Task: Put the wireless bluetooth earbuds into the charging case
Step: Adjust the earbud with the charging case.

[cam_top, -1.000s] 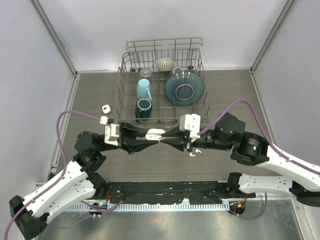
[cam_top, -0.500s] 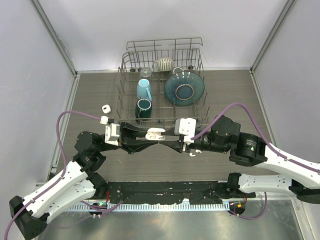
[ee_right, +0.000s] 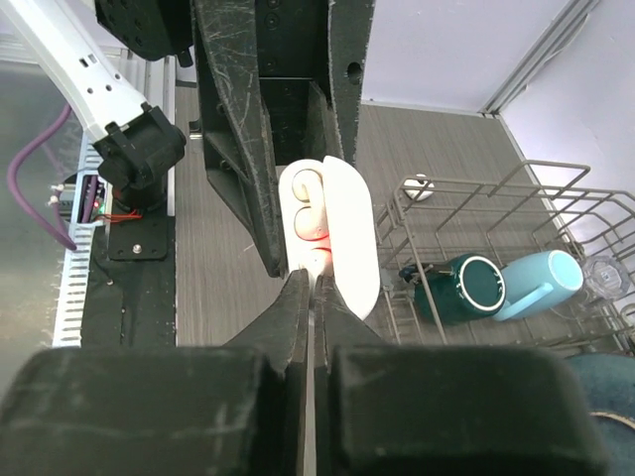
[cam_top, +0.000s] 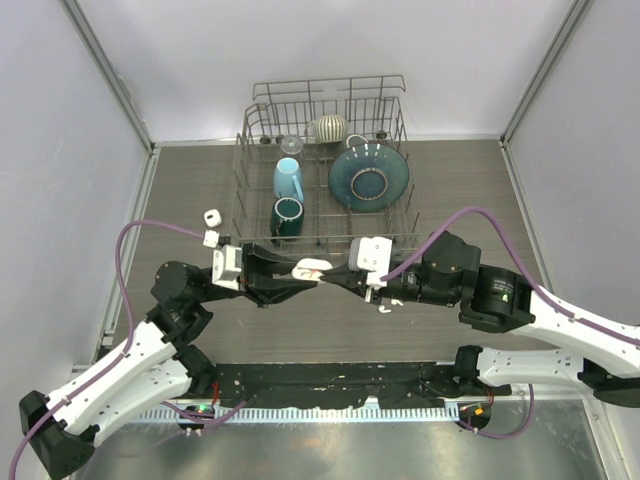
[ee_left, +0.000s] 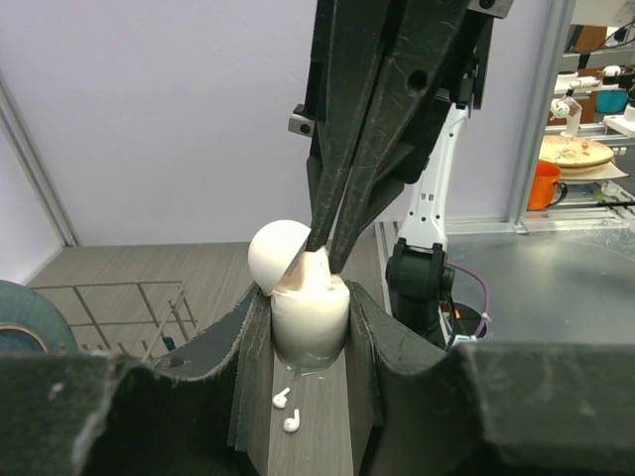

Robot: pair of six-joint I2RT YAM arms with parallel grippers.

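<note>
We see a grey wood-grain table top [cam_top: 180, 190] boxed in by plain pale walls [cam_top: 320, 50] at the back and both sides. Aluminium frame posts [cam_top: 108, 75] stand in the corners and a brushed metal strip [cam_top: 330, 455] runs along the near edge. Light is soft and even; the left wrist view shows a shelf [ee_left: 595, 174] outside with an orange mug [ee_left: 549, 185] and a plate [ee_left: 573, 152].

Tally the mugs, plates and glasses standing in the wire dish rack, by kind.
Ceramic mugs: 4, the light blue mug, the dark teal mug, the striped mug and the white mug behind the plate
Round teal glazed plate: 1
Clear drinking glass: 1
Total: 6
</note>
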